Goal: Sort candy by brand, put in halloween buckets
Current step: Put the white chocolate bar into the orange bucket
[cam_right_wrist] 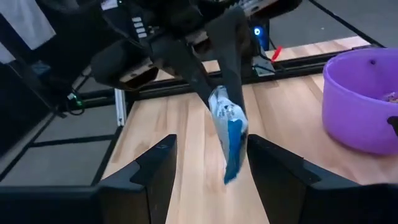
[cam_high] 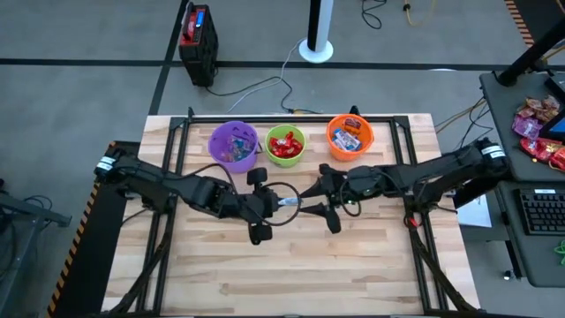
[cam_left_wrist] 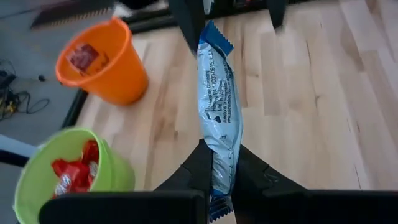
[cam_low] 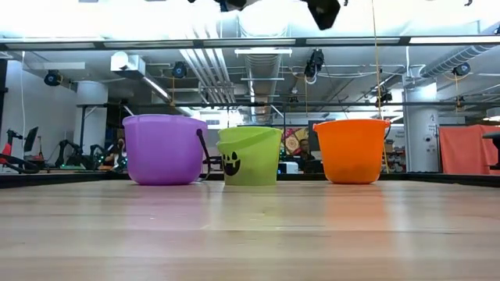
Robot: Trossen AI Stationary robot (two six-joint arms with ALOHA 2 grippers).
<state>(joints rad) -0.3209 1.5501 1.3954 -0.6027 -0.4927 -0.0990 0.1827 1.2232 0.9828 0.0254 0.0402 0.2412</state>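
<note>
My left gripper [cam_high: 274, 204] is shut on a blue-and-white candy bar [cam_left_wrist: 217, 106], held above the table's middle. My right gripper [cam_right_wrist: 214, 171] is open, facing it. Its fingers stand on either side of the bar's free end [cam_right_wrist: 231, 168] without touching it. The purple bucket [cam_high: 234, 144], the lime green bucket [cam_high: 285, 146] with red-wrapped candy, and the orange bucket [cam_high: 350, 137] with bar wrappers stand in a row at the far edge. In the low view the purple [cam_low: 164, 148], green [cam_low: 250, 154] and orange [cam_low: 351, 150] buckets rest on their bases. My left gripper pinches the bar between its two fingers near one crimped end [cam_left_wrist: 221, 171]. That end sticks out a little behind the fingers. The fingers come at a slant from the table's left and lie along the bar. The bar is lifted clear and reaches out toward my right gripper.
Bare wooden table top [cam_high: 291, 274] lies on the near side of the arms. A black metal frame [cam_high: 291, 117] runs behind the buckets. A side desk with red-pink bags [cam_high: 538, 128] and a keyboard [cam_high: 540, 212] stands off the table's right.
</note>
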